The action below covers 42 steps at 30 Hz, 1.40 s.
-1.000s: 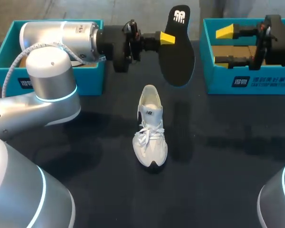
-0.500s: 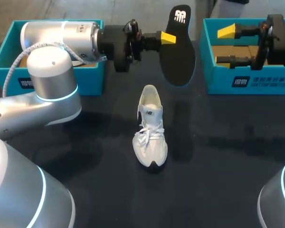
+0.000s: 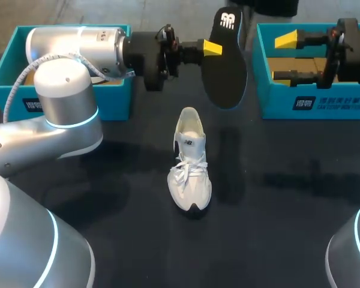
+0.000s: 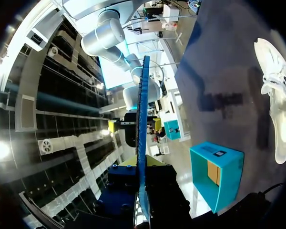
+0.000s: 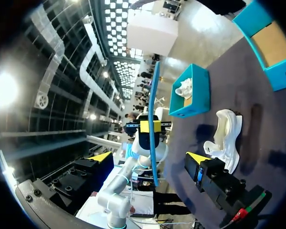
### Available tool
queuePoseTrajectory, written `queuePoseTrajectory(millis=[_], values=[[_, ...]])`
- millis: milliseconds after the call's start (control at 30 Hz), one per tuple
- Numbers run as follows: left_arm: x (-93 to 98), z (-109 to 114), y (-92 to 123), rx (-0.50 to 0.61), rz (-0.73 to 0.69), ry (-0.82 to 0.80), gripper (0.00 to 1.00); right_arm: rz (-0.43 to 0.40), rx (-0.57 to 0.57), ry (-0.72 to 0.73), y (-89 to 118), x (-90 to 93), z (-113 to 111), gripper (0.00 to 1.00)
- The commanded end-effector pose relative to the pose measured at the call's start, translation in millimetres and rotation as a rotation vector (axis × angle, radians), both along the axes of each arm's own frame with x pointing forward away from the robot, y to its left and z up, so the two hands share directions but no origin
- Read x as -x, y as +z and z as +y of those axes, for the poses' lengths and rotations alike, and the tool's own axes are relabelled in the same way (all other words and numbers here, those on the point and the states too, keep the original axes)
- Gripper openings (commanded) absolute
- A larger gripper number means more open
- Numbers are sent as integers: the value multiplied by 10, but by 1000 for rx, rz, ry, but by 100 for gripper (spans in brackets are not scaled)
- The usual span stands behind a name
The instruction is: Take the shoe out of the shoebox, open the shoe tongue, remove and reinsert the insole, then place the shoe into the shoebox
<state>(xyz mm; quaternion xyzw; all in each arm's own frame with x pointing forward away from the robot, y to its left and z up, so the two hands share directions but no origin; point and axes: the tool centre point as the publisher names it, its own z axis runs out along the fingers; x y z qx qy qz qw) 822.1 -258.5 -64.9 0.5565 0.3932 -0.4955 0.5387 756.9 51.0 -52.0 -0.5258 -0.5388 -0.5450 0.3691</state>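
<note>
A white shoe [image 3: 190,159] lies on the black table, toe towards me, with its tongue and laces up. My left gripper [image 3: 212,48] is shut on a black insole [image 3: 225,66] and holds it in the air beyond the shoe. In the left wrist view the insole [image 4: 143,133] shows edge-on between the fingers, with the shoe [image 4: 276,105] off to one side. My right gripper [image 3: 283,58] hangs open over the right teal shoebox [image 3: 315,102], holding nothing. In the right wrist view its yellow-tipped fingers [image 5: 100,156] stand wide apart, and the insole [image 5: 154,119] and shoe [image 5: 224,136] lie ahead.
A second teal shoebox [image 3: 66,102] stands at the back left, partly behind my left arm [image 3: 66,90]. In the right wrist view this box [image 5: 193,90] has something white inside. Bare black table lies around and in front of the shoe.
</note>
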Motion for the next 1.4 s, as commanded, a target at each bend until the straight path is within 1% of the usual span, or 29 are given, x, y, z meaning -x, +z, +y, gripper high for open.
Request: queuePoseTrajectory(millis=[33,67,167,267,300,333,400,433,467,533,567,600,633,667,700,733,800,833,900,933,967,1400], values=[[-6,-12,-5,1,-1,0,0,0,2,-2,0,-1,14,100],[-6,-12,-5,1,-1,0,0,0,2,-2,0,-1,14,100],[-17,9,0,-15,106,-4,0,0,2,-2,0,-1,14,100],[-22,30,-14,-45,274,-5,0,0,2,-2,0,-1,14,100],[-12,51,0,-21,317,-23,0,0,2,-2,0,-1,14,100],[-10,53,5,-43,386,-13,0,0,2,-2,0,-1,14,100],[0,62,29,-53,482,-9,0,0,2,-2,0,-1,14,100],[-2,62,36,-80,582,-5,0,0,2,-2,0,-1,14,100],[3,66,55,-69,582,-15,0,0,2,-2,0,-1,14,100],[-7,74,70,-102,723,-13,0,0,2,-2,0,-1,14,100],[-7,81,67,-128,766,7,0,0,2,-2,0,-1,14,100],[-10,84,39,-171,856,13,0,0,2,-2,0,-1,14,100],[-6,85,14,-189,925,7,0,0,2,-2,0,-1,14,100],[-1,85,-2,-174,1015,18,0,0,2,-2,0,-1,14,100],[-7,79,-16,-200,1111,33,0,0,2,-2,0,-1,14,100],[-11,79,-48,-226,1168,55,0,0,2,-2,0,-1,14,100],[-23,80,-91,-223,1365,48,0,0,2,-2,0,-1,14,100],[-42,81,-95,-193,1412,75,0,0,2,-2,0,-1,14,100],[-58,81,-107,-181,1588,13,0,0,2,-2,0,-1,14,100],[-73,74,-103,-159,1612,2,0,0,2,-2,0,-1,14,100],[-80,70,-104,-168,1612,-16,0,0,2,-2,0,-1,14,100],[-80,70,-104,-168,1612,-16,0,0,2,-2,0,-1,14,100]])
